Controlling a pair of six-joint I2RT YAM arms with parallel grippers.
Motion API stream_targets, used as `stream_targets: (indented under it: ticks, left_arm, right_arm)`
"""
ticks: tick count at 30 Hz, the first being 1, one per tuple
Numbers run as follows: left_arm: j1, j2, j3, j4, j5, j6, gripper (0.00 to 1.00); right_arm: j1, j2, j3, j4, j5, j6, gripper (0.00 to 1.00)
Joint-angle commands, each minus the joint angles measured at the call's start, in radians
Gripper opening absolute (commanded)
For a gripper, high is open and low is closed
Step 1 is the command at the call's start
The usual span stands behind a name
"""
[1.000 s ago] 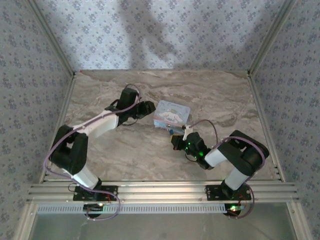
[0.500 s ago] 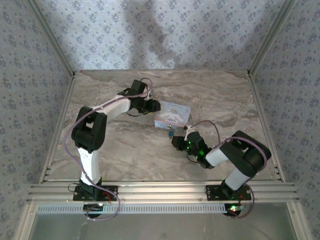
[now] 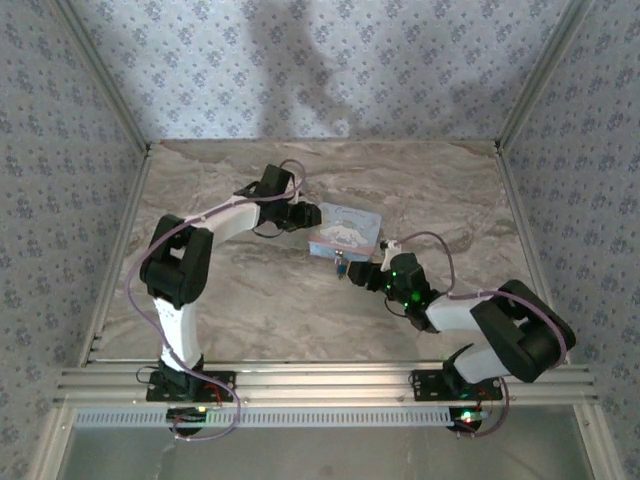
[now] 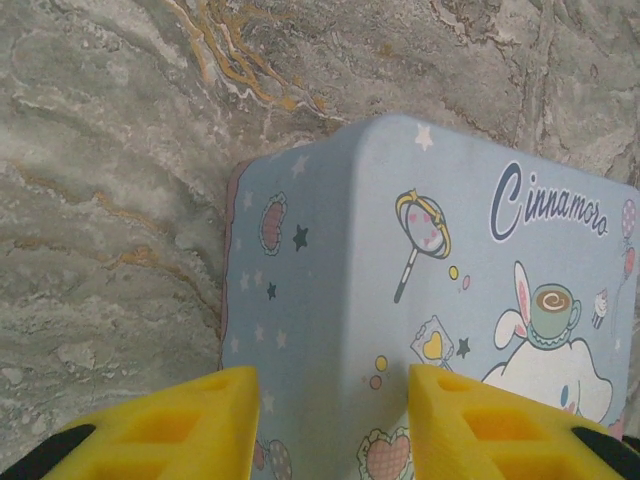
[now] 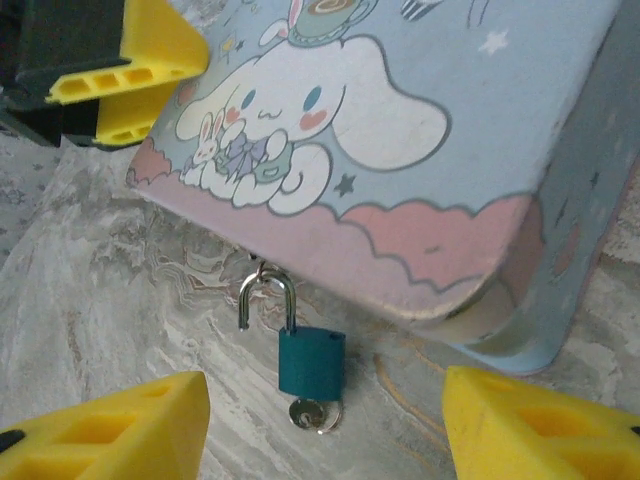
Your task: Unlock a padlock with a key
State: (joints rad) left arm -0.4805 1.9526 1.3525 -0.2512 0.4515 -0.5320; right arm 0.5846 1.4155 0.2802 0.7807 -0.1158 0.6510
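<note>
Top view: a pale blue cartoon-printed tin box (image 3: 346, 228) lies lid-up near the middle of the marble table (image 3: 220, 290). The left gripper (image 3: 300, 216) is at the box's left end, and the right gripper (image 3: 362, 272) is just near of the box's near edge. A small teal padlock (image 3: 341, 265) lies on the table between the box's near edge and the right gripper.

Left wrist view: the left gripper's two yellow fingers (image 4: 170, 425) stand apart, with the left end of the box lid showing in the gap between them. Nothing is clamped. Whether either finger touches the lid cannot be told.

Right wrist view: the right gripper's yellow fingers (image 5: 115, 430) are spread wide and hold nothing. The padlock lies flat on the marble ahead of them, roughly centred in the gap and clear of both fingers. Its silver shackle (image 5: 267, 298) reaches up to the box's near edge, where it meets a small fitting under the rim. The silver head of a key (image 5: 315, 415) shows at the body's near end, at the keyhole. Whether the shackle is latched cannot be told. Both yellow fingers of the left gripper show at the box's far-left corner
</note>
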Motion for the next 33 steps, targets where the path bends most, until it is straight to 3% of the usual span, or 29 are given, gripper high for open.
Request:
stream_targets:
  ticks: [1,8,21,29,33]
  left_arm:
    - [-0.007,-0.037,-0.083,-0.061,-0.054,-0.012,0.41]
    - [-0.026,-0.133,-0.219,-0.023,-0.081,-0.042,0.41]
    - [-0.035,-0.224,-0.339,0.009,-0.112,-0.087,0.41]
    - [-0.035,-0.281,-0.311,-0.021,-0.125,-0.084,0.45]
    - [-0.035,-0.348,-0.288,-0.049,-0.143,-0.076,0.47]
  right_arm:
    - [-0.039,0.005,0.048,-0.017,-0.096,-0.047,0.7]
    - [-0.107,0.117,0.146,0.035,-0.252,-0.056,0.77]
    - [-0.155,0.297,0.264,0.081,-0.341,-0.107,0.77]
    - [-0.201,0.219,0.204,0.036,-0.346,-0.166,0.78]
    - [-0.243,0.169,0.159,0.025,-0.407,-0.181,0.75]
